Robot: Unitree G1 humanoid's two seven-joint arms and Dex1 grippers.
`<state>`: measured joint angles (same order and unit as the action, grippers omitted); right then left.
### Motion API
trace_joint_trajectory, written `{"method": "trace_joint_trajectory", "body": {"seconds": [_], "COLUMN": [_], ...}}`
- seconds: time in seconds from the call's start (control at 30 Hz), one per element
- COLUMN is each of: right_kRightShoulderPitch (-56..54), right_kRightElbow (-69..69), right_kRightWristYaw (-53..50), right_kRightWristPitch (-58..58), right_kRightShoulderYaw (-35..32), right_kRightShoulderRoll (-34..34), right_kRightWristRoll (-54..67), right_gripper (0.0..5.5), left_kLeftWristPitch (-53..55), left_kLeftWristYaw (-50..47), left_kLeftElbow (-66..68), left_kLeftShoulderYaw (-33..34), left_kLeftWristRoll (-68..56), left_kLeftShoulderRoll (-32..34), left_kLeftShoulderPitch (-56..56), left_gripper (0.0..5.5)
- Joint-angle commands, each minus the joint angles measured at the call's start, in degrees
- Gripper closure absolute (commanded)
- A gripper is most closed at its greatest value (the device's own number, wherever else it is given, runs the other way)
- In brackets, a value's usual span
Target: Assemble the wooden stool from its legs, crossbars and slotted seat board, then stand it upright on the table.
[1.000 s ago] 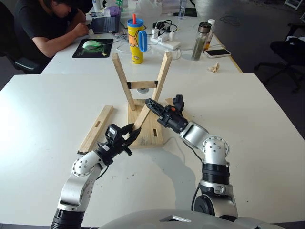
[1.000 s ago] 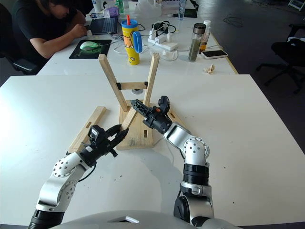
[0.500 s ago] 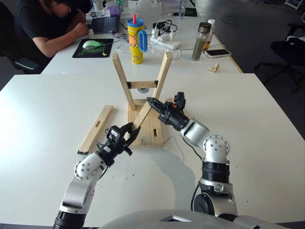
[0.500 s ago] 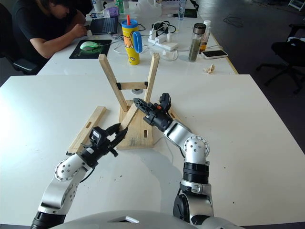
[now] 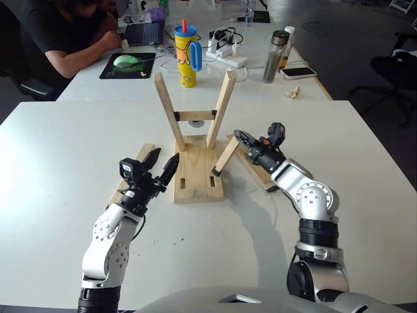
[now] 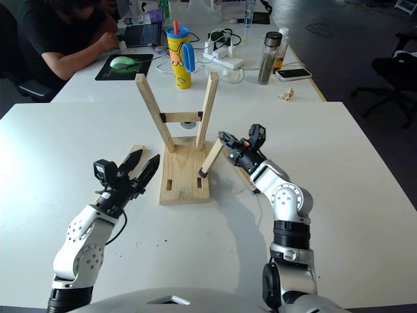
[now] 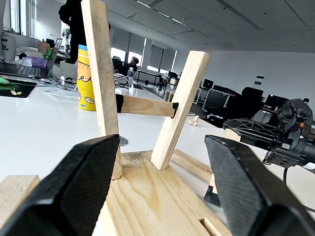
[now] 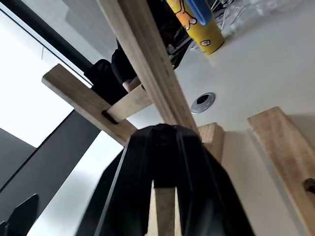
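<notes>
The slotted seat board (image 5: 195, 175) lies flat mid-table. Two legs (image 5: 167, 109) (image 5: 221, 107), joined by a crossbar (image 5: 195, 116), stand up from its far end. My right gripper (image 5: 240, 137) is shut on the top of a loose crossbar (image 5: 225, 158), which slants down to the board's right edge; in the right wrist view the wood (image 8: 165, 216) sits between the jaws. My left gripper (image 5: 161, 163) hovers open just left of the board, holding nothing, with the board (image 7: 147, 196) ahead of its fingers (image 7: 74, 191).
A loose slotted plank (image 5: 133, 171) lies under the left gripper, and another wooden piece (image 5: 255, 166) lies under the right arm. On the far table stand a yellow cup (image 5: 186, 55) and a bottle (image 5: 275, 55), with cables, where a person sits.
My right gripper has drawn back to the right with the loose crossbar, whose lower end moved from the board's front to its right side. My left gripper moved left, away from that crossbar.
</notes>
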<state>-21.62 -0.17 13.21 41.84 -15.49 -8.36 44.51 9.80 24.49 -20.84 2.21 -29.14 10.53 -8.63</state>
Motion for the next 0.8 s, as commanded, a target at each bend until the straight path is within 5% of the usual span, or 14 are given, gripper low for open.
{"method": "trace_joint_trajectory", "body": {"seconds": [0.03,0.8], "right_kRightShoulderPitch": [-4.1,-4.8], "right_kRightElbow": [5.2,16.6], "right_kRightWristYaw": [3.3,12.2], "right_kRightWristPitch": [-8.8,-23.8], "right_kRightShoulderYaw": [-1.1,2.2], "right_kRightShoulderRoll": [-5.5,-4.2], "right_kRightWristRoll": [-6.4,-15.4], "right_gripper": [5.04,5.05], "left_kLeftWristPitch": [0.9,2.3], "left_kLeftWristYaw": [-1.2,-0.4], "left_kLeftElbow": [0.4,2.2], "left_kLeftShoulderYaw": [-0.6,-1.7], "left_kLeftWristRoll": [0.5,1.2], "left_kLeftShoulderRoll": [-0.9,-0.5], "left_kLeftShoulderPitch": [1.3,3.5], "left_gripper": [2.29,2.29]}}
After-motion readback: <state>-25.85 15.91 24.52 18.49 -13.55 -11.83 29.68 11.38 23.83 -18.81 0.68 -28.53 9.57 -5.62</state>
